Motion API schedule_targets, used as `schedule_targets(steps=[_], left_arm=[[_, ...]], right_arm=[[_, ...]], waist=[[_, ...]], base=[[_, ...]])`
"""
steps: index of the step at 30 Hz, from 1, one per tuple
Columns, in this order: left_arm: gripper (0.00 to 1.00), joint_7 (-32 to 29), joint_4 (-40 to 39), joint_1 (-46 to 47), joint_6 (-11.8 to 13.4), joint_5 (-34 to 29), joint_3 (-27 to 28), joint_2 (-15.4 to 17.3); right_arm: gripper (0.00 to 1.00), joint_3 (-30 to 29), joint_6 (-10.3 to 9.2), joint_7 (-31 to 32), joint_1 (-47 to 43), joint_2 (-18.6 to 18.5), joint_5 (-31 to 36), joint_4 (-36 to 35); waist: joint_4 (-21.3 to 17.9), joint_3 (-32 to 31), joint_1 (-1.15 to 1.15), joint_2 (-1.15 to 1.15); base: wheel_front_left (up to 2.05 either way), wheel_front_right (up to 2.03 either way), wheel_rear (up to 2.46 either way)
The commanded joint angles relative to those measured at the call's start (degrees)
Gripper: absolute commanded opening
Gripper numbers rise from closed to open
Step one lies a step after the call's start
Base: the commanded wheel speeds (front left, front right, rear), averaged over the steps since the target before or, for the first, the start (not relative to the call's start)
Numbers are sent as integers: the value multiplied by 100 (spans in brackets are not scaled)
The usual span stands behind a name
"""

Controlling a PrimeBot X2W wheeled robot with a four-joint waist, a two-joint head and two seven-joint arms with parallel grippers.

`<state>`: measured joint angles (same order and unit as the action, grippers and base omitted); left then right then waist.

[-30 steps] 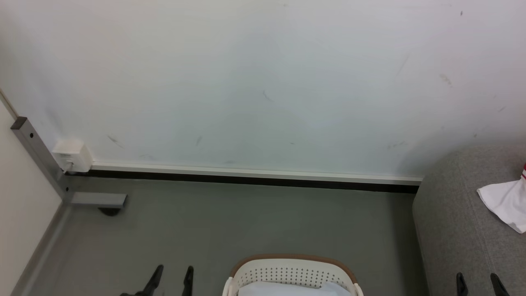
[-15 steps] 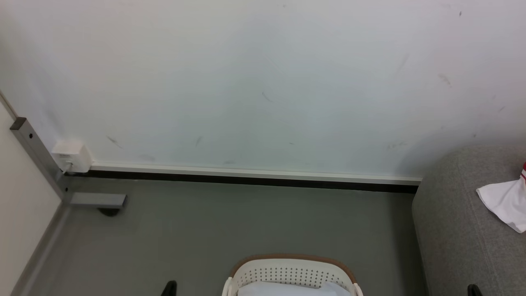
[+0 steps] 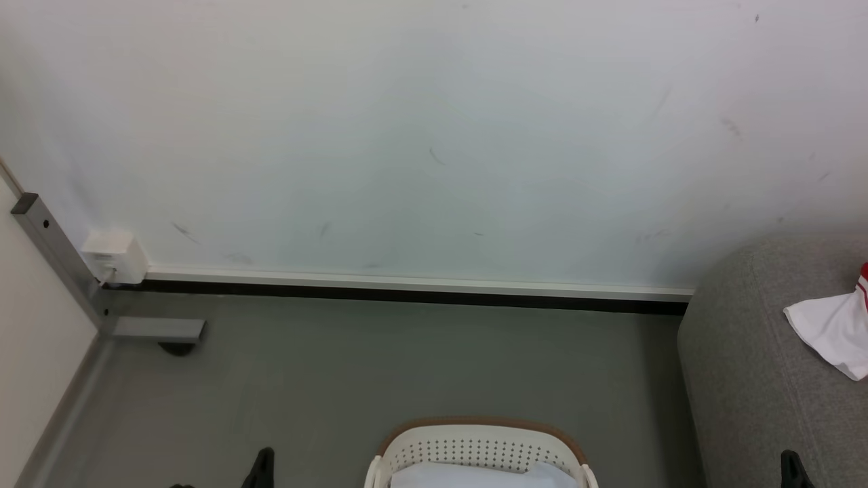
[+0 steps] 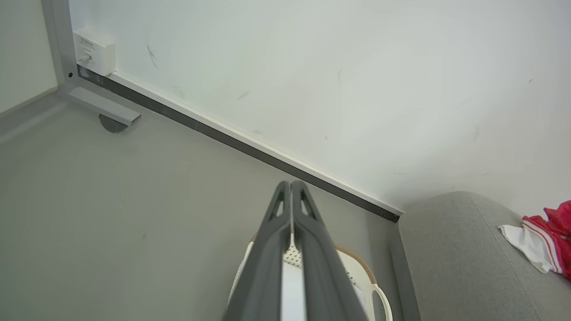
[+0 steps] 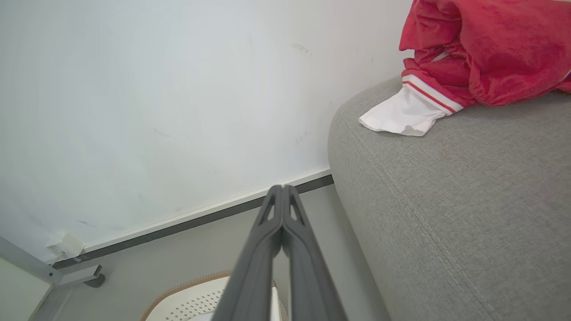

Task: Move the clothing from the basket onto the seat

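The clothing (image 5: 482,44), bright red with a white panel and striped trim, lies on the seat (image 5: 446,200), a light grey sofa at the right. Its white corner (image 3: 831,332) shows at the right edge of the head view. The white perforated basket (image 3: 481,434) with a tan rim stands on the floor at the bottom centre and holds pale bluish-white fabric (image 3: 475,474). My left gripper (image 4: 291,185) is shut on nothing, left of the basket. My right gripper (image 5: 282,189) is shut and empty, low beside the seat's front.
A white wall with a dark baseboard (image 3: 407,295) runs across the back. A grey metal frame foot (image 3: 159,329) and a white socket box (image 3: 115,257) sit in the left corner. Grey floor (image 3: 407,366) lies between wall and basket.
Both grippers have gone from open to shut. Their tips sit lower in the head view than a second ago. The clothing and basket lie as before.
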<state>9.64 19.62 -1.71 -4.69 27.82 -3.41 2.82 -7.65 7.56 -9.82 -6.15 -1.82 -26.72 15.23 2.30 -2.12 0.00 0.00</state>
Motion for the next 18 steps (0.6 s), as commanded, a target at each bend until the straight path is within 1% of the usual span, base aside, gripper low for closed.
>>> schedule_targets(steps=[1,18], left_arm=[[0,-49,-107,163,-32,296,66,21],[0,-419,-224,323,-95,1763,287,20]], right_arm=[[0,2,-2,57,172,-55,-274,-98],[0,31,-4,434,440,-75,-1774,-113]], waist=[[-3,4,0,0],[-40,41,0,0]], base=[[0,0,0],[0,0,0]])
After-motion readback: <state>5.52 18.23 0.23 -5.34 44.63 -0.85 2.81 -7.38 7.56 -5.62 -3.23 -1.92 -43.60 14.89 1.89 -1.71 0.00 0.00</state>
